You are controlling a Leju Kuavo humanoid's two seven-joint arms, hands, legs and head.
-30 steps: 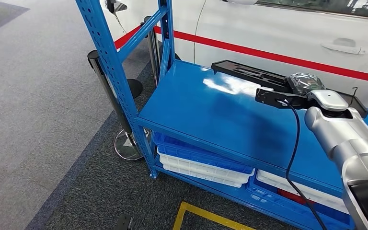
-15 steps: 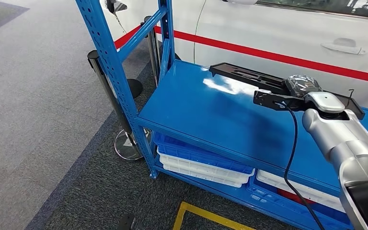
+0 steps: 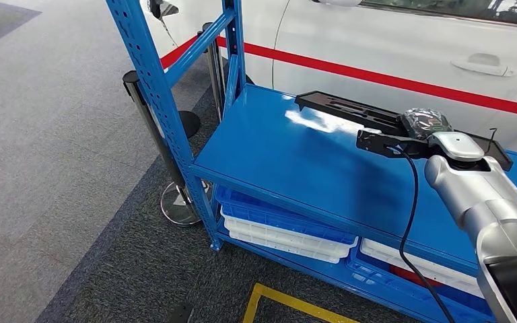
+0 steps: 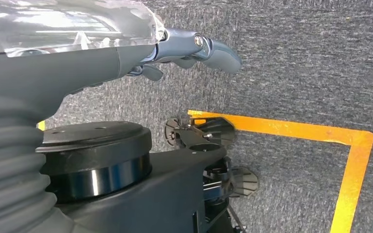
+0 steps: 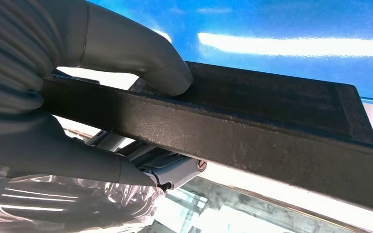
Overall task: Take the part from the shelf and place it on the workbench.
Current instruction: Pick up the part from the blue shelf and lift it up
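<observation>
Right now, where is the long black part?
In the head view the black part is at the right, over the back of the blue shelf near the white car, gripped by the right hand.

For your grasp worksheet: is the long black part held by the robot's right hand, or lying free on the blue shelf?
Held: the right hand grips the black part, thumb pressing one face.

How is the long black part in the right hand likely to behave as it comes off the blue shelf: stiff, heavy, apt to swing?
The black part looks rigid: straight, boxy edges, no sag where it overhangs the shelf. Its matte, grainy surface probably gives the right hand fair friction. Held near its middle by the thumb above and fingers below, its length may make it tip or swing.
</observation>
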